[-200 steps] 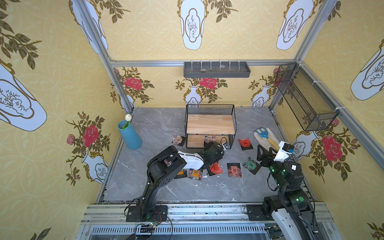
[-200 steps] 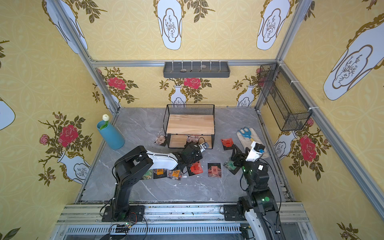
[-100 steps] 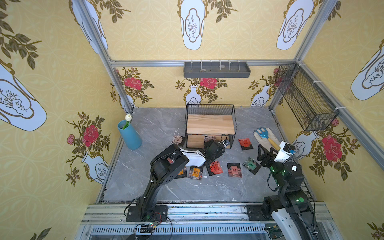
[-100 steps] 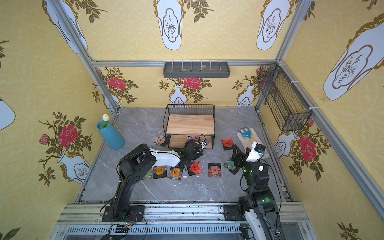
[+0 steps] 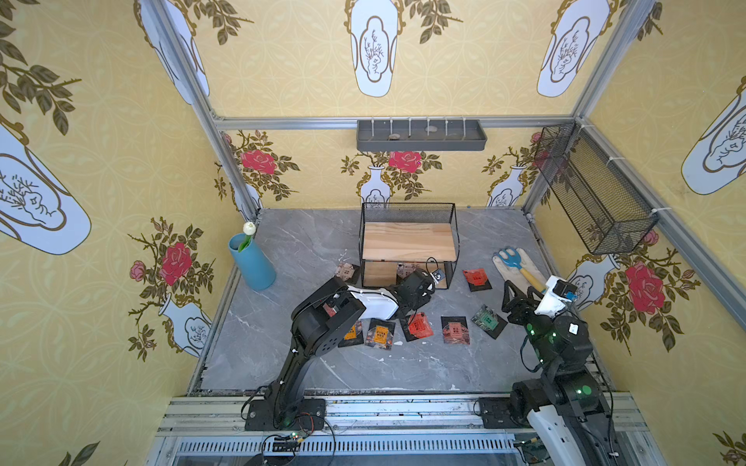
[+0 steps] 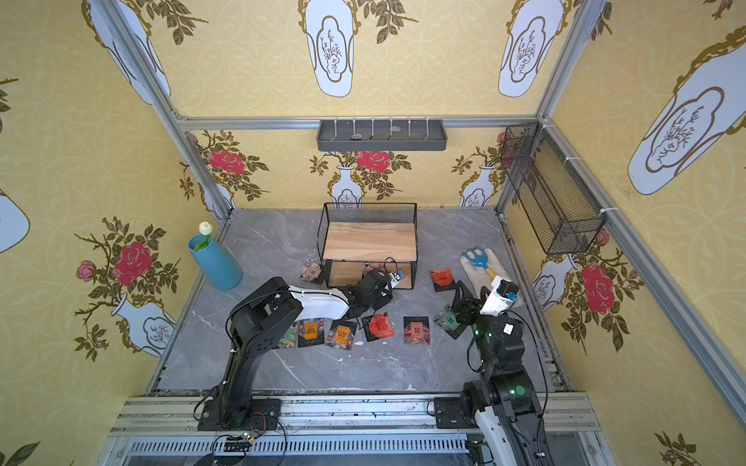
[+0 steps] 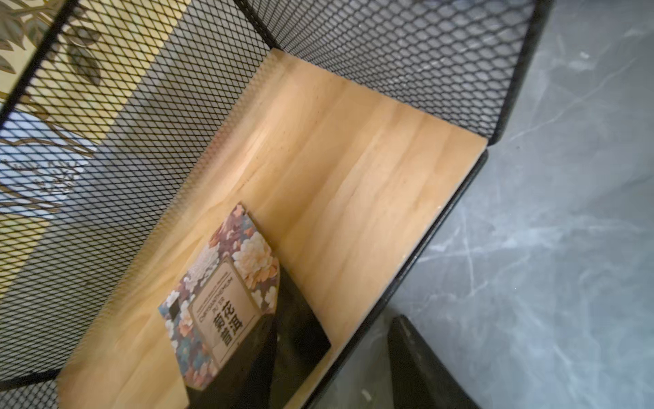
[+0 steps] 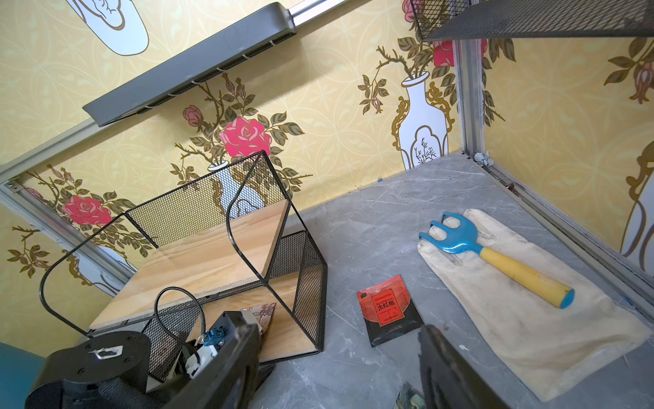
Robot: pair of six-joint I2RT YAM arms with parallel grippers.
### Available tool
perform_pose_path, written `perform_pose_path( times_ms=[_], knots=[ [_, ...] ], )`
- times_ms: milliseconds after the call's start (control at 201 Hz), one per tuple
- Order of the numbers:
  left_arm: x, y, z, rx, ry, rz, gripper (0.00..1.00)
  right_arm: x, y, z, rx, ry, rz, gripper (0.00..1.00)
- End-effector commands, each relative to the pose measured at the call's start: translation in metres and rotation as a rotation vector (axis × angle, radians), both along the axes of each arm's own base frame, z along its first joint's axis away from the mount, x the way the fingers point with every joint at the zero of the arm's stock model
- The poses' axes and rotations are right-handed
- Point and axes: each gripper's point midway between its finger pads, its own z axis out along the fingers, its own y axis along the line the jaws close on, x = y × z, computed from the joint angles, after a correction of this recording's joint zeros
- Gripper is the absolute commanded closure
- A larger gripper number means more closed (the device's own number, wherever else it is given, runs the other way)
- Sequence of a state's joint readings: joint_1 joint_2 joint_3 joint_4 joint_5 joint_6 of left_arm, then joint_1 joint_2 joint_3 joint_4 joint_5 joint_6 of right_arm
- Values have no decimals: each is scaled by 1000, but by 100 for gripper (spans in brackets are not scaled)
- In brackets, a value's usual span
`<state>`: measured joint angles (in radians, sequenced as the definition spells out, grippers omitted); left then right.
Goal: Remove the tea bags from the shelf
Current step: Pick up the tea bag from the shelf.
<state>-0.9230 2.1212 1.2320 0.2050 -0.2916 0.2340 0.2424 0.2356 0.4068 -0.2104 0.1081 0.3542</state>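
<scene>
The shelf [image 5: 407, 242] stands at the back middle of the floor; its top board is bare in both top views. One floral beige tea bag [image 7: 226, 294] lies on the lower board [image 7: 354, 159]. My left gripper [image 7: 336, 340] reaches into that tier. Its jaws stand apart: one finger [image 7: 244, 361] touches the sachet, the other [image 7: 417, 364] is outside the front wire. Several tea bags lie on the floor, among them a red one [image 5: 476, 279] and a green one [image 5: 488, 320]. Beside the green one my right gripper [image 8: 339, 354] hovers open and empty.
A blue vase [image 5: 251, 262] stands at the left. A blue and yellow rake [image 5: 520, 268] lies on a cream glove by the right wall. A black mesh basket [image 5: 593, 189] hangs on the right wall and a grey tray [image 5: 420, 135] on the back wall.
My left arm has moved slightly down and sideways at the shelf's lower tier, and its jaws have narrowed. The right arm has not moved.
</scene>
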Motion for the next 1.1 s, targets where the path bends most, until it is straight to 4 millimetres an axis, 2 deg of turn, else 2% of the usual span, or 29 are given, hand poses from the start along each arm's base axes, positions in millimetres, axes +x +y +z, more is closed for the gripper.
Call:
perform_pose_path(
  times_ms=[0,209,886,1090],
  knots=[
    [-23,27,-43,136,152,-9,55,0,-1,1,-1,-5,-8,25],
    [-25,32,-43,140,168,0,76,-1,-3,2,0,-6,-13,25],
    [-30,41,-8,96,127,44,100,-1,-3,0,3,-6,-15,25],
    [-27,40,13,85,69,60,100,-1,-2,-1,3,-6,-14,25]
  ],
)
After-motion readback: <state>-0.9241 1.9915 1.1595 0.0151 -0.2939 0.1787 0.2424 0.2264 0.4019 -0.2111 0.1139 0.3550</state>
